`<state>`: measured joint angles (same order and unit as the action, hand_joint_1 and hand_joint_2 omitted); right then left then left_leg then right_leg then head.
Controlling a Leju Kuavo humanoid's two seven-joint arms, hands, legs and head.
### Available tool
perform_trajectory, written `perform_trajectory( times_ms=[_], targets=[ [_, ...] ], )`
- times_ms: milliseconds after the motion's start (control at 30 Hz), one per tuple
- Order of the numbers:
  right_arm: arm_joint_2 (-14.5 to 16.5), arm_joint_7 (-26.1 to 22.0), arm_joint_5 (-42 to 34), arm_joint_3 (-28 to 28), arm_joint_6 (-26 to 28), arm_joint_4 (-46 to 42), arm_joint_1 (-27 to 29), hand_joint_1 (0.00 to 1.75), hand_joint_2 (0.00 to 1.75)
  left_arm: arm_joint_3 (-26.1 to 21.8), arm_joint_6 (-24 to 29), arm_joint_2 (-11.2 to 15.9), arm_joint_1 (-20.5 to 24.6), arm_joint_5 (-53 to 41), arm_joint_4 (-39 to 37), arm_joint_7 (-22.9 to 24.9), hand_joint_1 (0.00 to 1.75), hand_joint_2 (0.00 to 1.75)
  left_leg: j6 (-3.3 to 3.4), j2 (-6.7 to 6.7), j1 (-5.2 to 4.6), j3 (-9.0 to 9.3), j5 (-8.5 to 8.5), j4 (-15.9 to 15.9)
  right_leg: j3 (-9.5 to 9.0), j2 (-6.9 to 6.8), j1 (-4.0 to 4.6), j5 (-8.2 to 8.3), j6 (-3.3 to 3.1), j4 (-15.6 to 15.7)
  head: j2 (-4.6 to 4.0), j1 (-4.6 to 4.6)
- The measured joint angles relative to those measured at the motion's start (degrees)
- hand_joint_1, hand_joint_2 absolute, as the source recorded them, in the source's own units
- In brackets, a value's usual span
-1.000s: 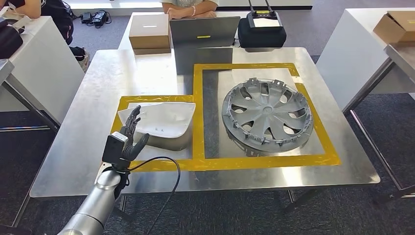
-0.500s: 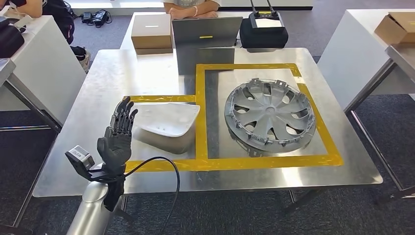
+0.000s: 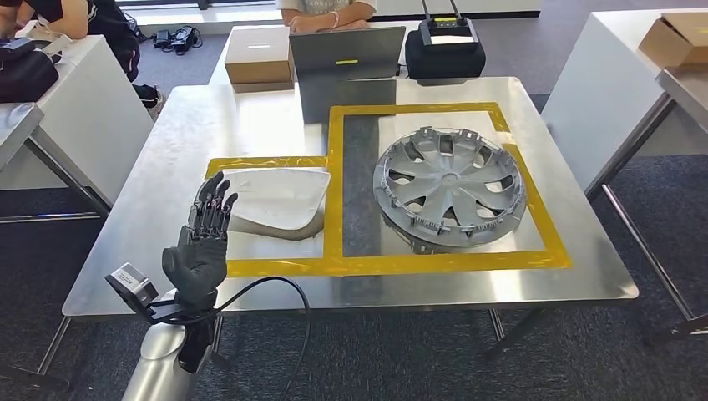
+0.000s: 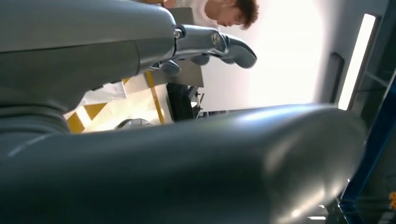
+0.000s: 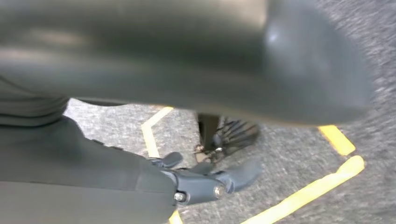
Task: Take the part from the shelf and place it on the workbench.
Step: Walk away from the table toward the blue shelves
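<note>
Hidden behind the raised left hand point(image 3: 203, 238): the near-left edge of the white part point(image 3: 274, 202). Cut off at the frame top, beyond the laptop point(image 3: 346, 53): a seated person point(image 3: 326, 12). Blurred in its wrist view, hanging over carpet: the right hand point(image 5: 205, 179), fingers hard to read.

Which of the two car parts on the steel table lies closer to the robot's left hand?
The white curved shell part, just beside the left hand; the silver round hubcap lies farther off.

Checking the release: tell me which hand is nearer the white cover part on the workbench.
Left. The left hand is raised beside the white cover part, fingers apart, holding nothing. The right hand hangs low over carpeted floor with yellow floor tape, away from the part.
</note>
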<state>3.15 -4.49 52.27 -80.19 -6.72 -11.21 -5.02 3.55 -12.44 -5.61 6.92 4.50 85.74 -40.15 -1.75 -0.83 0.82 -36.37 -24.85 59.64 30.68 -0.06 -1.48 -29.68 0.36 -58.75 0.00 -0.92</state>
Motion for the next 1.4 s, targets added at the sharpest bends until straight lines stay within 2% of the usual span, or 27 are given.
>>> perform_trajectory(
  times_ms=[67, 133, 167, 200, 233, 333, 400, 500, 567, 633, 667, 700, 733, 767, 800, 867, 933, 1000, 1033, 1067, 1133, 1167, 1200, 1233, 1267, 1333, 1400],
  targets=[
    [0.0, 0.01, -0.04, 0.0, 0.01, 0.0, 0.03, 0.0, 0.0, -0.2, -0.03, -0.01, -0.21, 0.0, -0.01, 0.0, 0.0, 0.0, -0.38, 0.19, 0.13, -1.7, -4.24, 4.43, 1.09, -0.28, 0.01, 1.02, -0.82, 0.1, 0.0, 0.36],
    [0.0, 0.02, -0.09, -0.01, 0.04, 0.0, 0.08, 0.0, 0.0, -0.35, -0.12, -0.02, -0.53, 0.0, -0.07, -0.01, 0.0, 0.0, -0.61, 0.33, 0.13, -3.78, -9.21, 11.8, 2.38, -0.41, 0.28, 1.96, -1.17, 0.04, 0.0, 0.66],
    [0.0, 0.03, -0.11, -0.02, 0.06, 0.0, 0.1, 0.0, 0.0, -0.38, -0.18, -0.03, -0.72, 0.0, -0.14, 0.0, 0.0, 0.0, -0.62, 0.35, 0.12, -4.12, -10.28, 14.47, 3.04, -0.46, 0.44, 2.44, -1.23, -0.02, 0.0, 0.69],
    [0.0, 0.03, -0.14, -0.02, 0.08, 0.0, 0.1, 0.0, 0.0, -0.4, -0.22, -0.03, -0.88, 0.0, -0.23, 0.0, 0.0, 0.0, -0.52, 0.37, 0.11, -3.55, -10.13, 15.24, 3.67, -0.5, 0.6, 2.89, -1.23, -0.08, 0.0, 0.72],
    [0.0, 0.03, -0.18, -0.02, 0.07, 0.0, 0.09, 0.0, 0.0, -0.42, -0.25, -0.03, -0.98, 0.01, -0.31, 0.0, 0.0, 0.0, -0.3, 0.39, 0.06, -1.95, -9.09, 13.98, 4.28, -0.52, 0.74, 3.32, -1.2, -0.15, 0.0, 0.74],
    [0.04, -0.06, -0.26, -0.02, 0.07, 0.0, 0.08, 0.0, 0.0, -0.46, -0.51, -0.12, -0.93, 0.1, -0.34, -0.01, 0.0, 0.0, 0.88, 0.6, -0.41, 6.24, -6.5, 2.67, 5.48, -0.58, 0.99, 4.52, -0.75, -0.31, 0.0, 0.73],
    [0.08, -0.54, -0.16, -0.02, 0.07, 0.0, 0.06, 0.0, 0.0, -0.48, -0.74, -0.22, -0.92, 0.16, -0.33, -0.02, 0.0, 0.0, 1.49, 0.69, -0.84, 8.37, -6.56, -1.19, 5.57, -0.64, 0.92, 5.28, -0.07, -0.24, 0.0, 0.73],
    [0.02, -1.43, 0.09, -0.02, 0.05, 0.01, 0.11, 0.0, 0.0, -0.54, -1.04, -0.31, -1.1, 0.18, -0.27, -0.02, 0.0, 0.0, 2.66, 0.71, -0.87, 7.54, -5.23, -1.74, 5.81, -0.56, 0.72, 5.59, 1.08, -0.19, 0.0, 0.76],
    [0.01, -1.87, 0.14, -0.02, -0.02, 0.02, 0.19, 0.0, 0.0, -0.55, -1.36, -0.37, -1.43, 0.16, -0.07, -0.01, 0.0, 0.0, 3.37, 0.82, -0.61, 6.28, -3.83, -2.06, 7.16, -0.39, 0.63, 1.74, 1.59, -3.38, 0.0, 0.46],
    [0.06, -2.43, 0.13, -0.02, -0.1, 0.02, 0.16, 0.0, 0.0, -0.54, -1.64, -0.38, -2.0, 0.08, 0.11, 0.0, 0.0, 0.0, 3.63, 0.84, -0.66, 4.72, -2.55, -1.98, 9.09, -0.35, 0.59, -3.84, 1.91, -10.24, 0.0, 0.1],
    [0.07, -2.75, 0.13, -0.02, -0.1, 0.02, 0.15, 0.0, 0.0, -0.51, -1.76, -0.38, -2.3, -0.02, 0.13, 0.01, 0.0, 0.0, 3.63, 0.85, -0.68, 3.89, -1.94, -1.89, 9.58, -0.35, 0.59, -5.26, 2.02, -13.35, 0.0, 0.0],
    [0.07, -3.07, 0.14, -0.02, -0.08, 0.02, 0.15, 0.0, 0.0, -0.47, -1.85, -0.38, -2.56, -0.16, 0.11, 0.01, 0.0, 0.0, 3.58, 0.85, -0.7, 3.06, -1.36, -1.75, 9.3, -0.35, 0.6, -5.4, 2.06, -15.06, 0.0, -0.05],
    [0.07, -3.35, 0.16, -0.02, -0.07, 0.02, 0.15, 0.0, 0.0, -0.41, -1.87, -0.39, -2.76, -0.32, 0.11, 0.01, 0.0, 0.0, 3.48, 0.84, -0.7, 2.2, -0.82, -1.56, 8.07, -0.35, 0.61, -4.46, 2.05, -14.85, 0.0, -0.1],
    [0.07, -3.57, 0.19, -0.02, -0.05, 0.02, 0.13, 0.0, 0.0, -0.34, -1.88, -0.4, -2.89, -0.45, 0.11, 0.01, 0.0, 0.0, 3.35, 0.84, -0.68, 1.42, -0.34, -1.33, 5.83, -0.35, 0.61, -2.95, 1.96, -12.55, 0.0, -0.14],
    [0.07, -3.76, 0.22, -0.02, -0.03, 0.02, 0.08, 0.0, 0.0, -0.25, -1.88, -0.43, -2.95, -0.56, 0.14, 0.01, 0.0, 0.0, 3.18, 0.83, -0.67, 0.76, 0.09, -1.05, 2.83, -0.31, 0.61, -1.95, 1.81, -8.67, 0.0, -0.16],
    [0.07, -3.96, 0.29, -0.02, -0.04, 0.01, -0.01, 0.0, 0.0, 0.07, -1.87, -0.49, -3.01, -0.81, 0.25, -0.01, 0.0, 0.0, 2.59, 0.79, -0.76, 0.0, 0.85, -0.67, -2.07, -0.15, 0.86, -1.67, 1.26, -1.57, 0.0, -0.1],
    [0.07, -4.08, 0.41, -0.02, -0.07, 0.01, -0.02, 0.0, 0.0, 0.5, -1.69, -0.52, -3.18, -0.96, 0.4, -0.01, 0.0, 0.0, 1.84, 0.76, -0.81, -0.13, 1.68, -0.75, -3.26, -0.02, 1.21, -2.06, 0.5, 0.78, 0.0, -0.05],
    [0.09, -4.39, 0.62, 0.01, -0.06, 0.01, 0.02, 0.0, 0.0, 0.73, -1.25, -0.49, -3.79, -0.74, 0.55, 0.0, 0.0, 0.0, 1.13, 0.73, -0.74, -0.49, 1.93, -0.75, -2.44, -0.1, 1.09, -1.18, -0.38, 0.99, 0.0, -0.04],
    [0.1, -4.62, 0.8, 0.04, -0.04, 0.02, 0.04, 0.0, 0.0, 0.74, -0.99, -0.44, -4.27, -0.61, 0.63, 0.0, 0.0, 0.0, 0.85, 0.7, -0.69, -0.99, 0.71, 0.08, -1.83, -0.18, 0.99, -0.52, -0.84, 1.11, 0.0, 0.06],
    [0.11, -4.79, 0.95, 0.07, -0.01, 0.02, 0.07, 0.0, 0.0, 0.74, -0.81, -0.39, -4.76, -0.5, 0.74, 0.0, 0.0, 0.0, 0.6, 0.69, -0.65, -1.75, -1.58, 2.01, -1.07, -0.29, 0.86, 0.22, -1.23, 1.23, 0.0, 0.19],
    [0.11, -4.98, 1.23, 0.1, 0.03, 0.02, 0.13, 0.0, 0.0, 0.74, -0.51, -0.32, -5.6, -0.45, 0.94, -0.01, 0.0, 0.0, 0.23, 0.69, -0.53, -3.47, -7.48, 8.64, 0.56, -0.47, 0.89, 1.56, -1.6, 1.2, 0.0, 0.43],
    [0.11, -5.03, 1.29, 0.11, 0.05, 0.02, 0.16, 0.0, 0.0, 0.74, -0.37, -0.3, -5.98, -0.48, 1.0, -0.01, 0.0, 0.0, 0.06, 0.69, -0.49, -4.02, -9.34, 12.1, 1.41, -0.55, 0.93, 2.22, -1.6, 1.17, 0.0, 0.49],
    [0.11, -5.16, 1.33, 0.12, 0.05, 0.02, 0.17, 0.0, 0.0, 0.74, -0.19, -0.28, -6.34, -0.51, 1.02, -0.01, 0.0, 0.0, -0.04, 0.7, -0.47, -3.96, -9.84, 14.41, 2.28, -0.61, 0.97, 2.87, -1.55, 1.12, 0.0, 0.5],
    [0.11, -5.38, 1.36, 0.13, 0.05, 0.02, 0.17, 0.0, 0.0, 0.74, -0.01, -0.27, -6.67, -0.54, 1.03, -0.01, 0.0, 0.0, -0.05, 0.7, -0.45, -3.01, -9.12, 14.95, 3.15, -0.66, 0.99, 3.51, -1.46, 1.07, 0.0, 0.52],
    [0.14, -5.67, 1.4, 0.15, 0.05, 0.02, 0.15, 0.0, 0.0, 0.74, 0.19, -0.26, -6.93, -0.56, 1.04, -0.01, 0.0, 0.0, 0.05, 0.71, -0.44, -1.03, -7.66, 13.38, 3.97, -0.7, 1.0, 4.13, -1.33, 1.01, 0.0, 0.54],
    [0.28, -6.29, 1.57, 0.25, 0.05, 0.02, 0.07, 0.0, 0.0, 0.74, 0.62, -0.25, -7.2, -0.67, 1.17, 0.01, 0.0, 0.0, 0.53, 0.72, -0.53, 5.24, -5.95, 5.42, 5.17, -0.71, 1.09, 5.26, -0.94, 0.85, 0.0, 0.6],
    [0.55, -6.84, 1.88, 0.49, 0.06, 0.02, 0.0, 0.0, 0.0, 0.74, 1.14, -0.21, -7.58, -0.88, 1.44, -0.01, 0.0, 0.0, 1.18, 0.69, -0.75, 9.57, -6.49, -1.21, 5.59, -0.72, 1.13, 6.31, -0.35, 0.85, 0.0, 0.58]
  ],
)
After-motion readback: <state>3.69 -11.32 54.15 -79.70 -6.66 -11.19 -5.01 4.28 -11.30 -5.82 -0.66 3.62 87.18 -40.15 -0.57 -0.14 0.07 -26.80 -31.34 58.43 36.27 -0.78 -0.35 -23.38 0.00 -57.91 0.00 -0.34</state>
